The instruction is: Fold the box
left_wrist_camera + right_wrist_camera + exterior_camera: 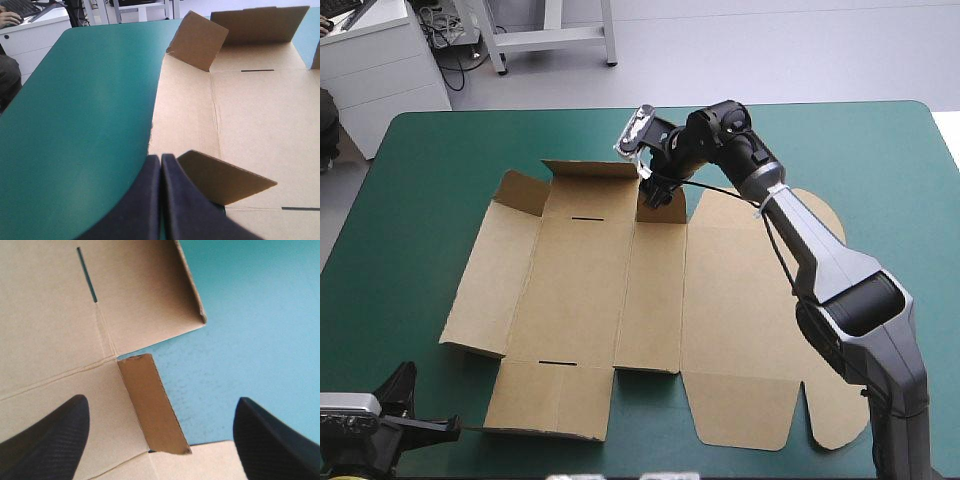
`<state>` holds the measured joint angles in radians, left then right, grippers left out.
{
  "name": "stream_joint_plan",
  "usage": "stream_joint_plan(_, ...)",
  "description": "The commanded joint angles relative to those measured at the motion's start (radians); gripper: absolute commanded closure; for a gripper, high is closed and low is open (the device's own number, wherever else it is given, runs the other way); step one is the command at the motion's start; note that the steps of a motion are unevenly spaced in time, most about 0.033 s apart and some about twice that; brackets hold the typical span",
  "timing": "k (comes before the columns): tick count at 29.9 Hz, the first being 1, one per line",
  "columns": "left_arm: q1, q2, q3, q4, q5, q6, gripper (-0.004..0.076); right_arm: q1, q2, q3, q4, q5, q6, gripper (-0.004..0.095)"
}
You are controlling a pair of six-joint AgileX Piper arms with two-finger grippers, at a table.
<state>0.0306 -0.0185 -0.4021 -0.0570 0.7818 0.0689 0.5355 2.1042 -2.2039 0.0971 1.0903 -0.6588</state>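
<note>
The brown box (620, 300) lies mostly flat in the middle of the teal-green table. Its far wall (590, 170) and a far-left corner flap (520, 190) are tilted up. My right gripper (660, 195) hovers open over the box's far edge, its fingers on either side of a small upright flap (150, 405) in the right wrist view. My left gripper (430, 428) is shut on nothing at the near-left corner of the table, just off the box. In the left wrist view its fingertips (160, 161) meet beside a raised near flap (225, 177) of the box (250, 115).
Bare teal-green cover (410, 200) runs along the left of the box and past its far edge (260, 330). The rounded lid flaps (820, 410) lie flat under the right arm. A white cabinet (380, 70) stands beyond the far-left corner.
</note>
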Motion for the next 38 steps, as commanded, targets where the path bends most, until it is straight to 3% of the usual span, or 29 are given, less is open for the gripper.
stream_joint_plan(1, -0.006, -0.012, -0.021, -0.008, -0.08, -0.007, 0.0756, -0.001, -0.066, -0.092, -0.071, 0.057, 0.149, 0.0376)
stream_joint_plan(6, -0.006, -0.012, -0.021, -0.008, -0.08, -0.007, 0.0755, -0.015, -0.066, -0.095, -0.239, 0.155, 0.379, 0.0939)
stream_joint_plan(13, -0.006, -0.012, -0.021, -0.008, -0.08, -0.007, 0.0752, -0.068, -0.073, -0.084, -0.199, 0.157, 0.59, 0.0931)
stream_joint_plan(15, -0.006, -0.012, -0.021, -0.007, -0.08, -0.007, 0.0713, -0.073, -0.098, -0.054, -0.199, 0.157, 0.612, 0.0931)
stream_joint_plan(19, -0.006, -0.012, -0.021, 0.009, -0.08, -0.015, 0.0521, -0.077, -0.184, 0.046, -0.232, 0.157, 0.625, 0.0931)
stream_joint_plan(22, -0.006, -0.012, -0.021, 0.03, -0.08, -0.015, 0.0317, -0.089, -0.264, 0.163, -0.261, 0.148, 0.626, 0.0931)
stream_joint_plan(24, -0.006, -0.012, -0.021, 0.052, -0.084, -0.015, 0.025, -0.105, -0.332, 0.276, -0.259, 0.111, 0.643, 0.0931)
stream_joint_plan(33, -0.006, 0.067, -0.089, 0.167, -0.188, -0.02, 0.0244, -0.162, -0.708, 0.818, -0.252, -0.123, 0.72, 0.093)
stream_joint_plan(38, -0.006, 0.231, -0.189, 0.238, -0.219, -0.02, 0.0244, -0.165, -0.884, 0.984, -0.241, -0.135, 0.732, 0.093)
